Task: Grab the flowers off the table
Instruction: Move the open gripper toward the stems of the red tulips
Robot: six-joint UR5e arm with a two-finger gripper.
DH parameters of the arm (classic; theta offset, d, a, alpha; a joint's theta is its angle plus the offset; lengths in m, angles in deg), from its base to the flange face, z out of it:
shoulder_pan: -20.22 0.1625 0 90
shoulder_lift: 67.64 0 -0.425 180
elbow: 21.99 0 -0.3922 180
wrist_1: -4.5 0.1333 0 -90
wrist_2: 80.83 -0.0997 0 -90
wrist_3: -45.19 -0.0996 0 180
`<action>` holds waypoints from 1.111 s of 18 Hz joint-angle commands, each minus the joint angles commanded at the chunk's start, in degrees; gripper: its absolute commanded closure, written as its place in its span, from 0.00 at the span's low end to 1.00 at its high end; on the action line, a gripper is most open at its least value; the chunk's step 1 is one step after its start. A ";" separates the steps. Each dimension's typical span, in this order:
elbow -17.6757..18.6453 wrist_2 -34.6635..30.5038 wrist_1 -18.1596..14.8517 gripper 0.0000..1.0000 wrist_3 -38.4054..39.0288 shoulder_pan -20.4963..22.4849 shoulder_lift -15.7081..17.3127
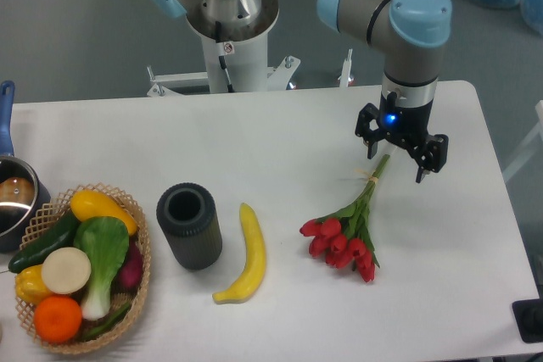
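The flowers [344,239] lie flat on the white tabletop [288,137], right of a banana [244,257], red heads toward the camera. The hand [397,161] hangs right over the stem ends, fingers spread, gripping nothing.
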 joint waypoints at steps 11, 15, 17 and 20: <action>1.76 0.52 0.26 0.00 0.62 1.05 -2.11; 3.16 2.90 0.35 0.00 2.19 1.32 -3.43; 2.90 2.90 0.44 0.00 2.29 1.49 -4.39; 2.11 2.90 0.35 0.00 2.29 1.49 -6.32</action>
